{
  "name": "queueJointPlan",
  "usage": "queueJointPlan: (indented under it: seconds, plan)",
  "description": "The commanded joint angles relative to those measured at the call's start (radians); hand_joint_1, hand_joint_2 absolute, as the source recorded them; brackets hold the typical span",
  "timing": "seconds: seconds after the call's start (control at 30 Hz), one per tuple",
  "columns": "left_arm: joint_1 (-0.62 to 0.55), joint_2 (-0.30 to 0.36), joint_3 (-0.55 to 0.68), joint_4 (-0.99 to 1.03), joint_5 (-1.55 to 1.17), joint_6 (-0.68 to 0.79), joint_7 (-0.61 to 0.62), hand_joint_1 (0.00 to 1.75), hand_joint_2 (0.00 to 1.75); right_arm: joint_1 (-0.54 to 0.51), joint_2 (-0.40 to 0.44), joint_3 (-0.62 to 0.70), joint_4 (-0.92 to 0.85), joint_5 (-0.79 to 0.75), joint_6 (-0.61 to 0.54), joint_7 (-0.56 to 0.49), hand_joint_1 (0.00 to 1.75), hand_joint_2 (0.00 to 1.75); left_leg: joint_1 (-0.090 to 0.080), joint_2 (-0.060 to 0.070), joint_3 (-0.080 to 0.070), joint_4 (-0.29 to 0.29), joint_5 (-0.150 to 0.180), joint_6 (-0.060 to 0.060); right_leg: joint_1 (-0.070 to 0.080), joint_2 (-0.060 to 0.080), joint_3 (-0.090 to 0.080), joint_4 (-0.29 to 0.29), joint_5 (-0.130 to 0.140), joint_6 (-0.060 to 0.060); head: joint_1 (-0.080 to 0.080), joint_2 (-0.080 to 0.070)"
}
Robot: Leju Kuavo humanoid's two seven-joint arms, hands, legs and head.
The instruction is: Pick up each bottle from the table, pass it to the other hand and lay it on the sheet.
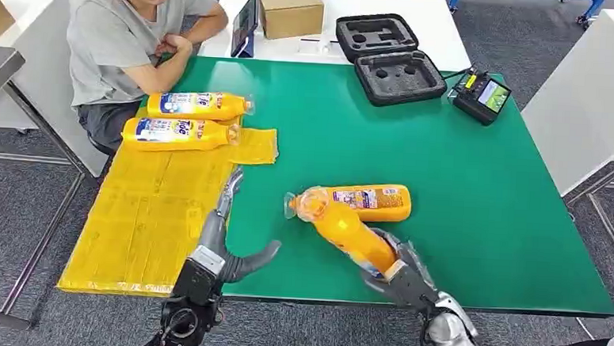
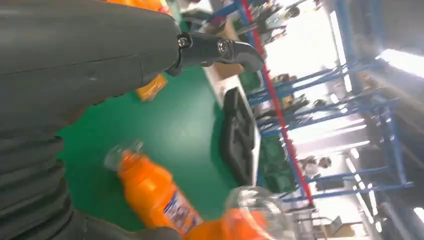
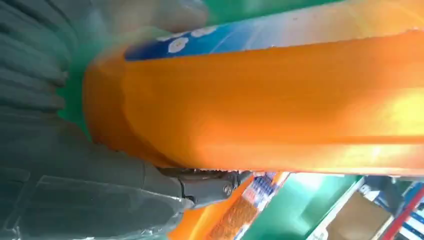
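My right hand (image 1: pixel 397 277) grips the base of an orange bottle (image 1: pixel 347 229), lifted and tilted with its clear cap toward the left; up close the bottle (image 3: pixel 270 100) fills the right wrist view. Behind it a second orange bottle (image 1: pixel 366 201) lies on the green table (image 1: pixel 477 190). My left hand (image 1: pixel 222 240) hovers open at the seam between the yellow sheet (image 1: pixel 151 212) and the green mat, fingers spread, nothing in it. Two more bottles (image 1: pixel 199 105) (image 1: pixel 177 132) lie side by side at the sheet's far end. The left wrist view shows the held bottle (image 2: pixel 152 195).
A person (image 1: pixel 129 29) sits at the table's far left corner, arms resting near the sheet's end. A black foam case (image 1: pixel 389 58), a cardboard box (image 1: pixel 289 8) and a small controller (image 1: pixel 482 96) stand at the far side. White tables flank both sides.
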Motion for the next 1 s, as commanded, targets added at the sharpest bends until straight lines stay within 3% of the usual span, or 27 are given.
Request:
queueJointPlan:
  seconds: [0.03, 0.27, 0.5, 0.83, 1.0]
  plan:
    - [-0.02, -0.01, -0.01, 0.117, 0.027, -0.004, -0.003, 0.0, 1.75, 0.039, 0.042, -0.038, -0.053, -0.011, -0.001, 0.001, 1.75, 1.75, 0.0, 0.0, 0.003, -0.001, -0.001, -0.001, 0.0, 0.001, 0.003, -0.001, -0.001, -0.001, 0.0, 0.0]
    - [-0.064, -0.032, -0.051, 0.166, 0.198, -0.113, 0.055, 0.0, 1.75, 0.141, 0.093, -0.11, -0.208, -0.059, -0.057, 0.008, 1.75, 1.75, 0.0, -0.003, 0.002, 0.0, -0.001, -0.001, 0.0, -0.002, 0.002, 0.0, -0.002, -0.001, 0.0, 0.0]
    - [-0.119, -0.058, -0.117, 0.295, 0.35, -0.129, 0.084, 0.0, 1.75, 0.058, 0.152, -0.056, -0.148, 0.061, -0.289, 0.018, 1.75, 1.75, 0.0, 0.001, 0.002, -0.001, -0.002, -0.001, 0.0, 0.002, 0.002, -0.001, -0.001, -0.001, 0.0, 0.0]
    - [-0.119, -0.068, -0.161, 0.307, 0.372, -0.137, 0.107, 0.0, 1.75, 0.016, 0.179, -0.04, -0.086, 0.043, -0.354, 0.002, 1.75, 1.75, 0.0, 0.002, 0.001, -0.001, -0.001, 0.0, 0.0, 0.002, 0.0, -0.001, 0.0, -0.001, 0.0, 0.0]
    - [-0.109, -0.061, -0.174, 0.289, 0.381, -0.123, 0.104, 0.0, 1.75, -0.043, 0.195, -0.038, 0.029, 0.074, -0.406, 0.016, 1.75, 1.75, 0.0, 0.002, 0.004, -0.001, -0.003, -0.001, 0.0, 0.004, 0.004, -0.001, -0.002, -0.002, 0.0, 0.0]
